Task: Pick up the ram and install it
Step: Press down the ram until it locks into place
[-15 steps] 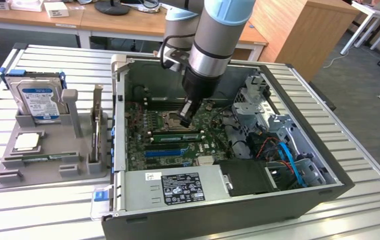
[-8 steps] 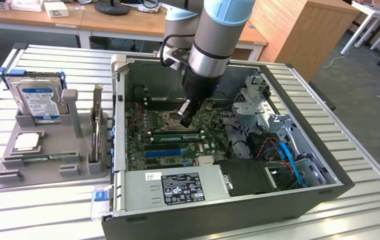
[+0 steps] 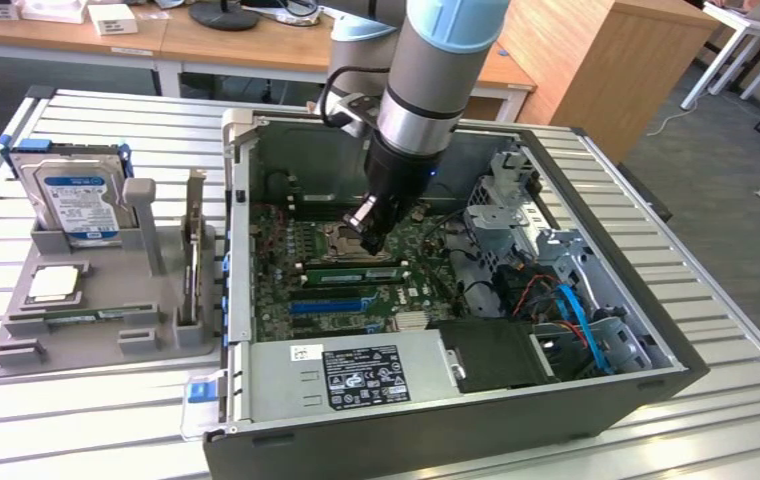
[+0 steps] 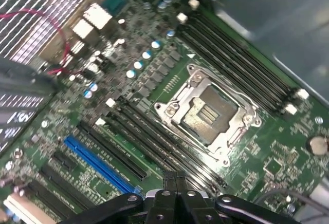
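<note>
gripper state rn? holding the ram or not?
Gripper: jaws shut, low inside the PC case over the motherboard. Whether a ram stick is pinched between them cannot be told.

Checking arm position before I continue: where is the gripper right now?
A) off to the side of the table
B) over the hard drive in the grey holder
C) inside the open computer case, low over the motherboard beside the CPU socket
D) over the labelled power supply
C: the gripper reaches down inside the computer case, its tips shut, low over the motherboard right beside the CPU socket.
</note>
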{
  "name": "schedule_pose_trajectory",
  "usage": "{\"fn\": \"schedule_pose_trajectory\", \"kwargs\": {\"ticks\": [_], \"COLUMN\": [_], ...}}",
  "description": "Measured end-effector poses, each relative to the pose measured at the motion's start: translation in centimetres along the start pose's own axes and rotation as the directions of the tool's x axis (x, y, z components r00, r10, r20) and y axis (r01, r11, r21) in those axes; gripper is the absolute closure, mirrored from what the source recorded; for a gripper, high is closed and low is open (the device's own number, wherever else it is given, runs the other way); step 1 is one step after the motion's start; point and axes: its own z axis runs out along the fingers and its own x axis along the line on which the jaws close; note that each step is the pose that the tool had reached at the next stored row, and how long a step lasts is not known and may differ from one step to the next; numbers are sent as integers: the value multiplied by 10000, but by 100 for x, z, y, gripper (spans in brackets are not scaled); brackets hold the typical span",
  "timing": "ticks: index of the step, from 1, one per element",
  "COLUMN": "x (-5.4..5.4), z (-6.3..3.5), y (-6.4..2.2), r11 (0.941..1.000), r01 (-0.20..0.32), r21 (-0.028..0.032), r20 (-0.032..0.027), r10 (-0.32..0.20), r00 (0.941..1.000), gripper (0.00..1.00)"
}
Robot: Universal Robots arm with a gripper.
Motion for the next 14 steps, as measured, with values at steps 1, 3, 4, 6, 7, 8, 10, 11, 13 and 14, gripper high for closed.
{"fn": "schedule_pose_trajectory", "kwargs": {"ticks": [1,3,4,6,7,8,10,11,13,14], "x": [0,0,0,0,0,0,0,0,0,0], "z": [1,2,3,4,5,5,6,7,8,9], "y": [0,0,0,0,0,0,0,-1,-1,-1], "r11": [9998,9985,9973,9940,9919,9895,9834,9800,9723,9679], "r01": [-178,-554,-733,-1090,-1270,-1447,-1812,-1988,-2338,-2513], "r21": [2,4,6,7,7,8,8,8,6,5], "r20": [11,33,44,66,77,87,109,120,142,152], "r10": [178,554,733,1090,1270,1447,1812,1987,2338,2513], "r00": [9998,9985,9973,9940,9919,9894,9834,9800,9722,9678], "gripper": [90,90,90,90,90,90,90,90,90,90]}}
